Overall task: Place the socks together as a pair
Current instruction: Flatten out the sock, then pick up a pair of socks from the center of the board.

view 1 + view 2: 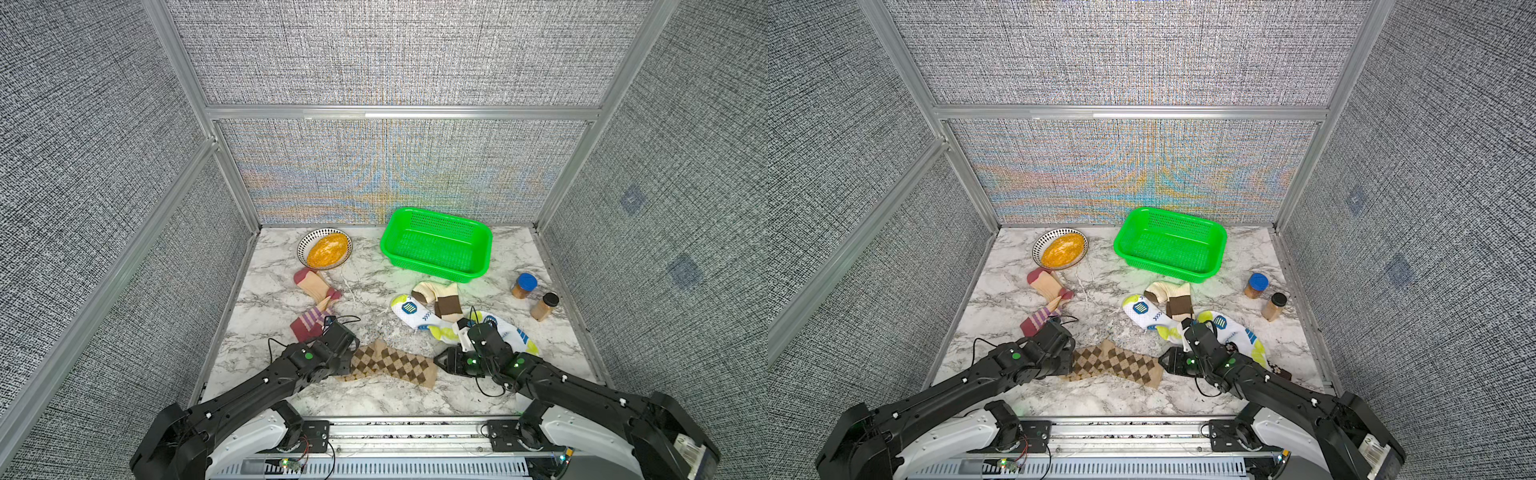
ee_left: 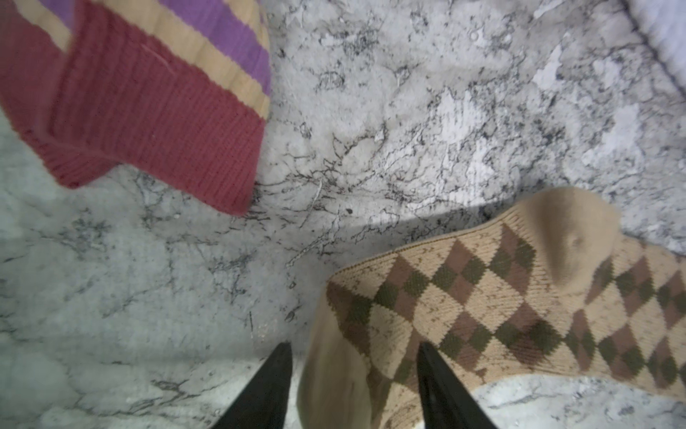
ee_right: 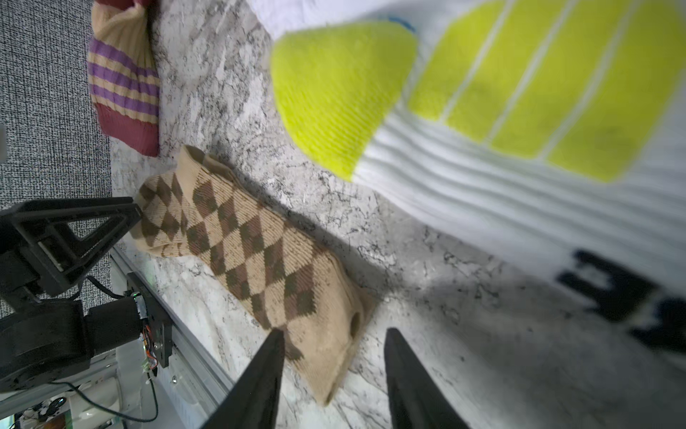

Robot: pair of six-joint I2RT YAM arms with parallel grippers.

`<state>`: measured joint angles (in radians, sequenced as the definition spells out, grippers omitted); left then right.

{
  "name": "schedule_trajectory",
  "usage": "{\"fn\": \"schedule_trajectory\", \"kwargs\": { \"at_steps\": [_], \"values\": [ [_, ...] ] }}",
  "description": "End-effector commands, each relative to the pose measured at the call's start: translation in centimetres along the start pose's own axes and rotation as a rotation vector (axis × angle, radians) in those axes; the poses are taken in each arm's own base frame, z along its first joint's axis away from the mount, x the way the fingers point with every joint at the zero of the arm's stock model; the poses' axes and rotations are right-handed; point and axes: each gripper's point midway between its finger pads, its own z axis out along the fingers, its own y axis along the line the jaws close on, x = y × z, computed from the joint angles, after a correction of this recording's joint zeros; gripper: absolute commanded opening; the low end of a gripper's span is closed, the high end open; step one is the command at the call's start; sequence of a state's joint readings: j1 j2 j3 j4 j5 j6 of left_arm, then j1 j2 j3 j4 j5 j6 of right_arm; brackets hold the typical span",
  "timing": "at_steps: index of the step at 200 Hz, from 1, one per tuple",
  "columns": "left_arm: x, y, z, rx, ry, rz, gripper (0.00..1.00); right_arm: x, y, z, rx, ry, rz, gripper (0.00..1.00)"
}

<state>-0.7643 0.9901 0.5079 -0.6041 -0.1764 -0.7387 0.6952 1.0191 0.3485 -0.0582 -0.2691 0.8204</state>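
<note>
On the white-grey marbled tabletop [image 1: 374, 403], the tan-brown argyle fabric socks [image 1: 392, 365] lie flat near the front edge, seemingly stacked one on the other as a pair. The black left gripper [image 2: 354, 356] and black right gripper [image 3: 334, 345] bracket opposite ends with jaws parted and clamping nothing, probably to take hold of the pair again and adjust it.
</note>
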Motion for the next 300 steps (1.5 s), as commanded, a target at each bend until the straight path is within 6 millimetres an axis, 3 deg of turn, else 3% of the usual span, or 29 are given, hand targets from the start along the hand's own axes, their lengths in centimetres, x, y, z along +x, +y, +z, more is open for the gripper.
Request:
{"fn": "schedule_trajectory", "kwargs": {
  "at_steps": [1,34,61,78,118,135,167,199,246,271,300],
  "values": [
    [-1.4,-0.8,-1.3,0.029,-0.041,-0.015,0.68,-1.1,0.2,-1.0,0.040,-0.030,-0.048,0.55],
    [-3.4,-3.0,-3.9,0.137,-0.099,0.021,0.77,-4.1,0.5,-3.2,0.109,-0.128,-0.104,0.62],
    [-3.2,-2.0,-3.9,0.102,-0.113,-0.005,0.84,-4.9,0.9,-3.2,0.084,-0.115,-0.107,0.63],
    [-2.0,-1.1,-3.1,0.071,-0.074,-0.021,0.97,-3.6,1.8,-2.1,0.001,-0.041,-0.110,0.64],
    [1.0,0.1,-0.7,0.050,0.006,-0.080,0.98,0.9,2.0,0.0,-0.083,0.078,-0.066,0.65],
    [1.6,0.3,0.1,0.048,0.014,-0.094,0.97,2.4,0.9,0.8,-0.046,0.112,-0.053,0.65],
    [1.8,-0.3,1.6,0.060,0.032,-0.103,0.97,3.4,0.5,1.8,-0.047,0.131,-0.028,0.65],
    [2.4,0.4,2.9,0.015,0.053,-0.112,0.95,4.1,-0.1,2.7,-0.015,0.158,-0.022,0.65],
    [2.9,-0.4,4.5,0.019,0.096,-0.106,0.84,4.8,0.1,3.2,-0.007,0.173,-0.016,0.62],
    [3.3,-1.1,4.9,0.043,0.133,-0.085,0.66,5.2,-0.1,3.5,-0.001,0.184,-0.012,0.58],
    [4.2,-1.7,5.2,0.089,0.165,-0.081,0.44,5.3,0.0,3.9,-0.008,0.186,-0.011,0.46]
  ]
}}
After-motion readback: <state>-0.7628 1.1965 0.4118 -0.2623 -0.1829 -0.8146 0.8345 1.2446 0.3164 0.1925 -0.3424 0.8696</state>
